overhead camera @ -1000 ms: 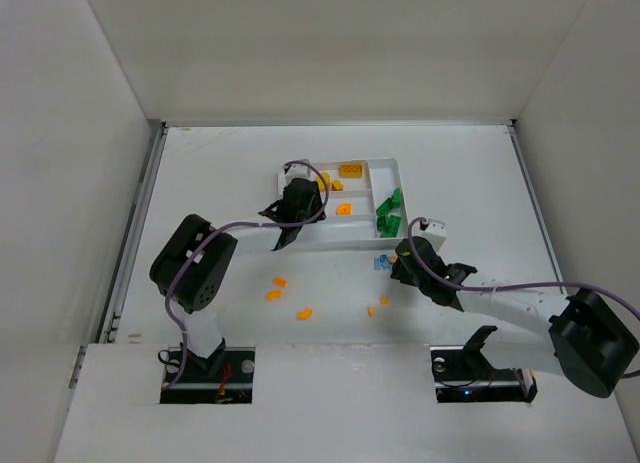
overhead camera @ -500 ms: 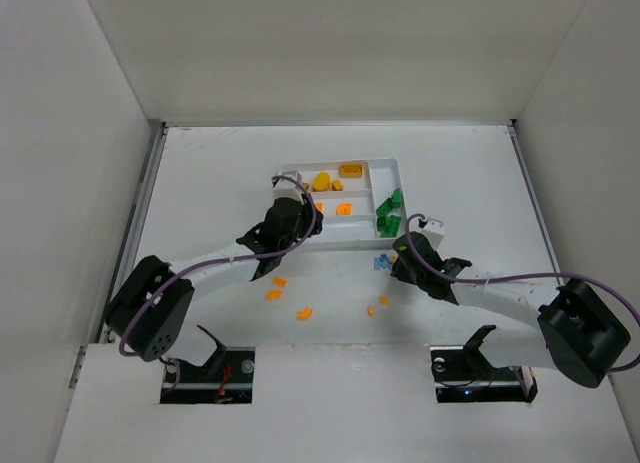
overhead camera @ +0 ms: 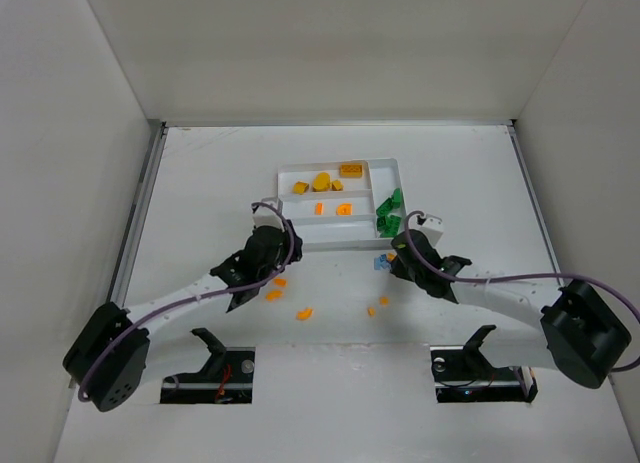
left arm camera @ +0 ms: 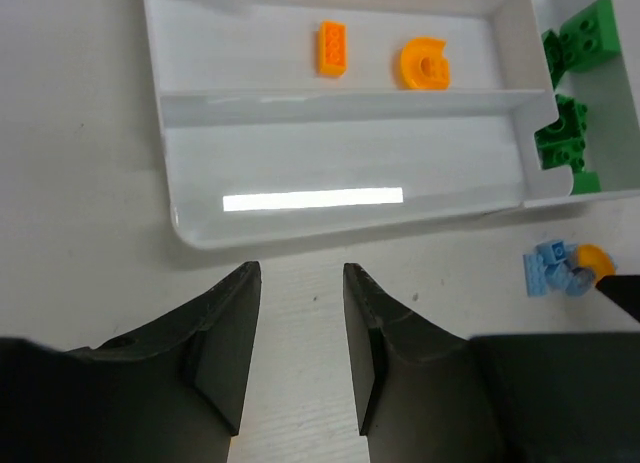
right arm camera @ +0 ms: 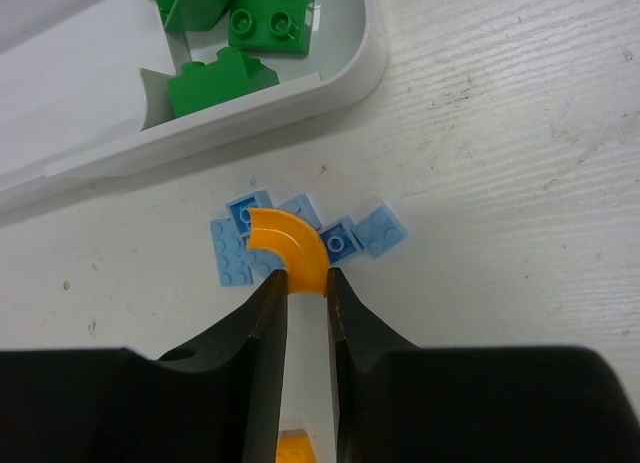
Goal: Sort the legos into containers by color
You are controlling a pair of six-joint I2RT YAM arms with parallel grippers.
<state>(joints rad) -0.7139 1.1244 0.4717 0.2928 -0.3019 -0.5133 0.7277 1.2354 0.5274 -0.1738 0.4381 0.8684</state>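
The white tray [overhead camera: 300, 235] holds yellow bricks [overhead camera: 350, 169] in its far section, orange bits [overhead camera: 343, 209] in the middle one and green bricks [overhead camera: 388, 215] in the right end section. My right gripper [overhead camera: 403, 251] [right arm camera: 305, 280] is shut on a curved orange piece [right arm camera: 290, 245], held just above a cluster of light-blue pieces [right arm camera: 230, 255] [overhead camera: 382, 263] beside the tray's near right corner. My left gripper [overhead camera: 264, 253] [left arm camera: 300, 283] is open and empty over bare table, just short of the tray's near wall [left arm camera: 300, 223]. Orange bits [overhead camera: 304, 313] lie loose on the table.
More loose orange pieces [overhead camera: 273, 295] [overhead camera: 371, 310] lie between the two arms, near the front. The tray's near long section [left arm camera: 340, 158] holds nothing. The green bricks [right arm camera: 222, 83] sit just past the rim [right arm camera: 340, 83] ahead of the right gripper. White walls enclose the table.
My left gripper has drawn back out of the tray, toward the near left, and its arm has stretched out low. The right gripper has barely moved, edging toward the tray corner.
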